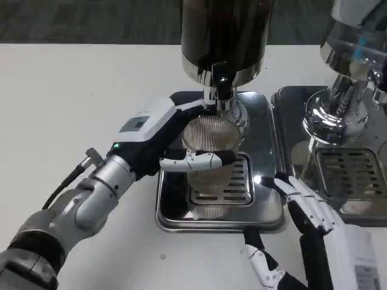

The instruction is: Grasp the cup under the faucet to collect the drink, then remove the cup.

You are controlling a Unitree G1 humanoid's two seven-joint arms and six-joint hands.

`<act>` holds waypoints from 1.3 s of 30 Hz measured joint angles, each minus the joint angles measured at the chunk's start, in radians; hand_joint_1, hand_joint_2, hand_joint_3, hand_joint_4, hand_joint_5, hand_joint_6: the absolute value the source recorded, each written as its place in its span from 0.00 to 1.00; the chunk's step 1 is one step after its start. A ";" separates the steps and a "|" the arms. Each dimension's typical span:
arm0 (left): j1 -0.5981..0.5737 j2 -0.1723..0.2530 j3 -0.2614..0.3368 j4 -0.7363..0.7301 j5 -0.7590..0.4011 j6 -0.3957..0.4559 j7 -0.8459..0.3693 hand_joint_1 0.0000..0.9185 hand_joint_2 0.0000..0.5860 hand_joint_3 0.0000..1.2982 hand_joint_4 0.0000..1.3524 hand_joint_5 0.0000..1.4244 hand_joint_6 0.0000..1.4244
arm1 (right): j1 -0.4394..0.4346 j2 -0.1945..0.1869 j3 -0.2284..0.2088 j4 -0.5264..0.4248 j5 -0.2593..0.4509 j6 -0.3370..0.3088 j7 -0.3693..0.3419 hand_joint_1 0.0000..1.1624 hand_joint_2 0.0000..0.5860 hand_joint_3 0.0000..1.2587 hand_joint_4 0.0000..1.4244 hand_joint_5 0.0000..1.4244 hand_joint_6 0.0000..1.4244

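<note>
Letting go of the clear ribbed cup (pixel 208 145) under the faucet (pixel 222 90), the left hand (pixel 158 130) opens its fingers around the cup's wall, one finger crossing the front face and another curling along the rim at about ten o'clock. The cup sits above the slotted grate of the drip tray (pixel 181 217), directly below the dark dispenser (pixel 225 33), so the collecting step looks to be in hand. The right hand (pixel 308 208) waits at about four o'clock from the cup, just off the tray's corner on the counter (pixel 78 90), fingers spread and holding nothing. The main hazard, as I judge it, is squeezing: a thin plastic cup may buckle under a firm grip and slop its contents. Whether any drink is in it yet I cannot tell. If the cup drifts off the spout's line, liquid would fall onto the tray or the fingers. Pulling it out toward six o'clock too fast, or tilted, could spill it, and lifting first might knock the rim against the faucet. A second machine (pixel 341 96) stands at three o'clock.
</note>
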 measured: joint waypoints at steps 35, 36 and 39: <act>0.104 0.088 0.042 -0.145 -0.002 -0.044 0.103 0.12 0.12 0.12 0.07 0.13 0.13 | -0.026 -0.016 -0.013 0.001 0.049 -0.001 0.037 0.38 0.68 0.23 0.14 0.16 0.21; 0.111 0.096 0.048 -0.156 -0.005 -0.052 0.104 0.12 0.12 0.12 0.07 0.13 0.13 | -0.026 -0.016 -0.013 0.001 0.050 -0.001 0.037 0.38 0.68 0.23 0.14 0.16 0.21; 0.144 0.126 0.076 -0.202 -0.014 -0.087 0.104 0.08 0.13 0.12 0.07 0.13 0.13 | -0.030 -0.016 -0.013 0.002 0.051 -0.001 0.038 0.38 0.68 0.23 0.14 0.16 0.21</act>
